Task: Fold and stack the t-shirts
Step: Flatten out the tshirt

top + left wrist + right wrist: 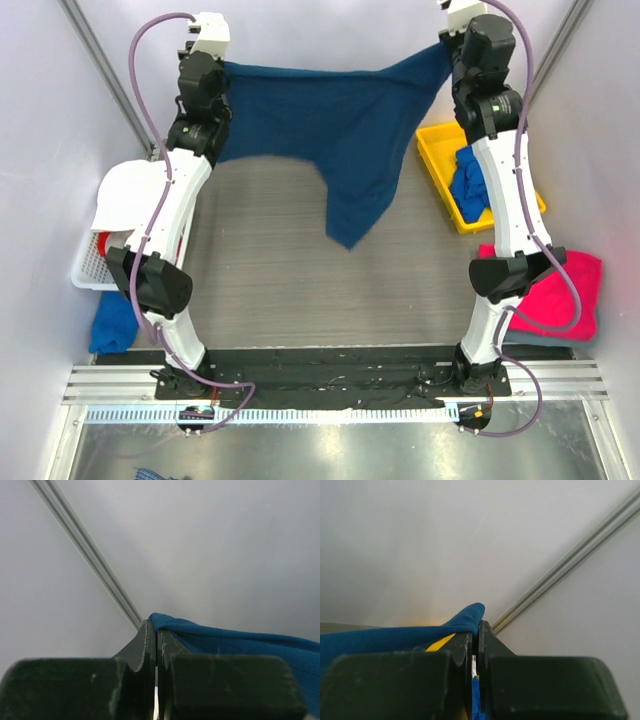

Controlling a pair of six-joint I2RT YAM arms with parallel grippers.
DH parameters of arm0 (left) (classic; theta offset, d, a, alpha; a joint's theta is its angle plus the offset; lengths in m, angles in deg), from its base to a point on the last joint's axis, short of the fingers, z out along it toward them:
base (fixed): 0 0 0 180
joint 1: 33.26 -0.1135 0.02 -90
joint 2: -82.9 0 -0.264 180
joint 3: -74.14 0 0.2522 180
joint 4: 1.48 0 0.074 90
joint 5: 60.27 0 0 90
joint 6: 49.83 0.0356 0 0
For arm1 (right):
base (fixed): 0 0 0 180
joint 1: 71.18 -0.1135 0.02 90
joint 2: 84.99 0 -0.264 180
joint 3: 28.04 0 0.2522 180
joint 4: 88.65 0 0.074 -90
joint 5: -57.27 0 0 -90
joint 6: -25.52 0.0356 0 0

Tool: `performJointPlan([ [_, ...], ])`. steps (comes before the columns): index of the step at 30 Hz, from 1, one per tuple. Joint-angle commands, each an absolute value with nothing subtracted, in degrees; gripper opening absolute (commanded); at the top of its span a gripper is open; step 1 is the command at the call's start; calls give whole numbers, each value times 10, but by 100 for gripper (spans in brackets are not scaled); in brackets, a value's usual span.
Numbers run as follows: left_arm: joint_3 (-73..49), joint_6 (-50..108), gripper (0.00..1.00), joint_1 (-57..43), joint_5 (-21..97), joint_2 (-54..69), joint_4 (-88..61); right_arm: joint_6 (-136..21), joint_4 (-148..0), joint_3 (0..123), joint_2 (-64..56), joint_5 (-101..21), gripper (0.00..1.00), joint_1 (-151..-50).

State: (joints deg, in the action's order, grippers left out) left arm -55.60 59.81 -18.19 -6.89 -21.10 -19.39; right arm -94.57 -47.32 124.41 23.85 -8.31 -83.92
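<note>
left gripper (222,68): shut tight on one top corner of the navy tee (330,120), up high at the far left. In the wrist cam the jaws are pressed together (154,626) with the fabric (240,645) coming out to the side

right gripper (447,48): same deal on the other side, clamped on the opposite corner at the far right. The wrist cam shows a little nub of cloth (380,640) poking up past the closed jaws (475,626)

navy tee: in the air, stretched between the two grippers above the far end of the table (270,270). The top edge sags a bit in the middle and one long flap droops down right of centre. No print showing from this side

blue tee (468,185): bunched up in the yellow bin (432,150), just beside the right arm

pink tee (575,290): lying at the table's right edge, partly behind the right arm's elbow, looks roughly folded

basket (88,268): white, far left edge, with something white (125,195) sitting on top; can't tell what it is

blue cloth (112,322): crumpled on the near left, just below the basket
</note>
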Motion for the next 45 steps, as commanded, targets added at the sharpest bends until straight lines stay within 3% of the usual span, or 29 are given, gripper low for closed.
performJointPlan([
  [1, -524, 575, 0, -184, -79, -135, -169, -942, -525, 1268, 162, -57, 1, -835],
  [9, -333, 572, 0, -184, -51, 38, -156, -896, -495, 1134, 27, -81, 1, -837],
  [18, -65, 552, 0, -183, -2, 148, -165, -843, -481, 749, -167, -134, 1, -837],
  [24, 30, 522, 0, -181, 55, 151, -214, -803, -430, 570, -214, -202, 1, -837],
  [35, 46, 544, 0, -181, 133, 165, -311, -799, -314, 510, -216, -319, 1, -837],
  [45, 4, 631, 0, -174, 269, 179, -562, -915, -131, 495, -227, -410, 1, -843],
])
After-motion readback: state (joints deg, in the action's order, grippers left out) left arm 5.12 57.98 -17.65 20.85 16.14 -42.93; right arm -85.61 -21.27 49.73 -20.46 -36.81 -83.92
